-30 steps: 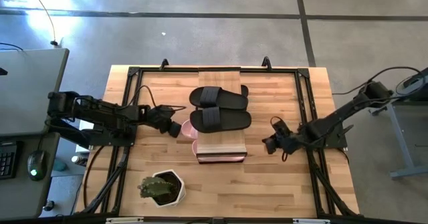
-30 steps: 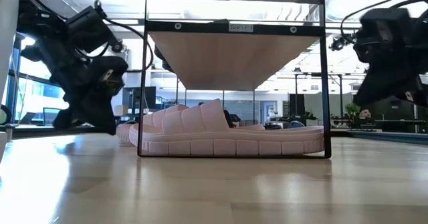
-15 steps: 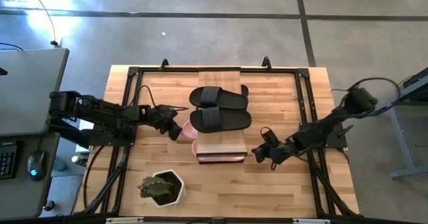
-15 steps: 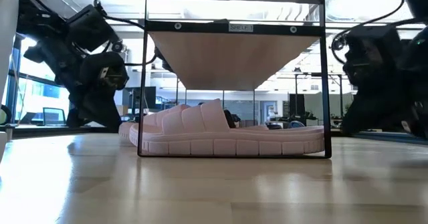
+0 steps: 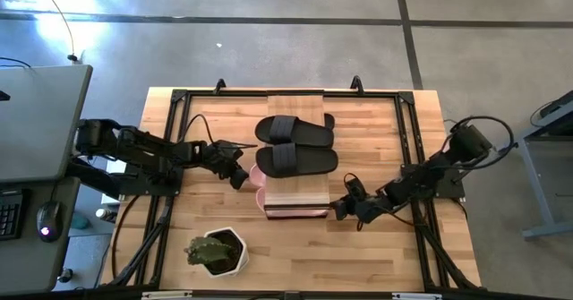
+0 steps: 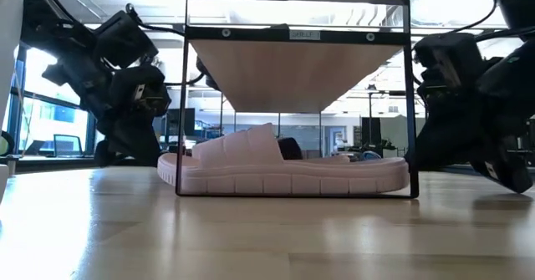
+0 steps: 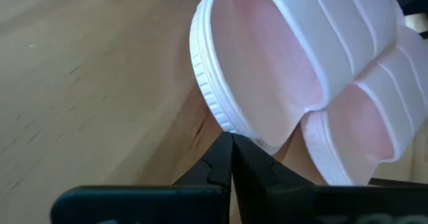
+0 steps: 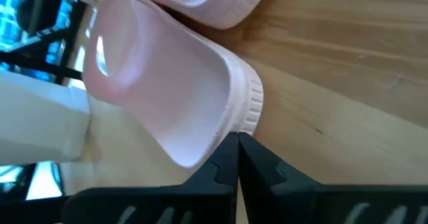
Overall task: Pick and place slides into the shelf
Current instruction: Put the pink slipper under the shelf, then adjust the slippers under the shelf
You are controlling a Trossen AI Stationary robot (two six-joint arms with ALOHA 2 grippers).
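The shelf (image 5: 295, 195) stands mid-table with two black slides (image 5: 295, 145) lying on its wood top. Two pale pink slides (image 6: 284, 167) lie on the table under it, their ends (image 5: 255, 173) sticking out on the shelf's left side. My left gripper (image 5: 240, 178) is shut at those ends. My right gripper (image 5: 341, 210) is shut, low at the shelf's right side, against a pink slide's other end (image 8: 247, 110). My left gripper has its shut fingertips (image 7: 231, 140) against the ribbed sole edge (image 7: 221, 120) at a pink slide's rounded end. It comes from the table's left, slanting down. The slide lies flat on the table. My right gripper has its shut fingertips (image 8: 237, 144) against the ribbed sole edge (image 8: 253, 114) at a pink slide's rounded end, from the table's right, slanting down. That slide rests on the table beside the second pink one (image 8: 214, 0).
A potted green plant (image 5: 215, 251) stands near the table's front left. A black metal frame (image 5: 179, 98) runs round the tabletop. Bare wood lies in front of the shelf and to its right.
My right gripper has come down and gone toward the shelf's right side, reaching the pink slide's end. My left gripper has edged toward the shelf and rolled a little, and the pink slides' left ends have slid farther in under the shelf.
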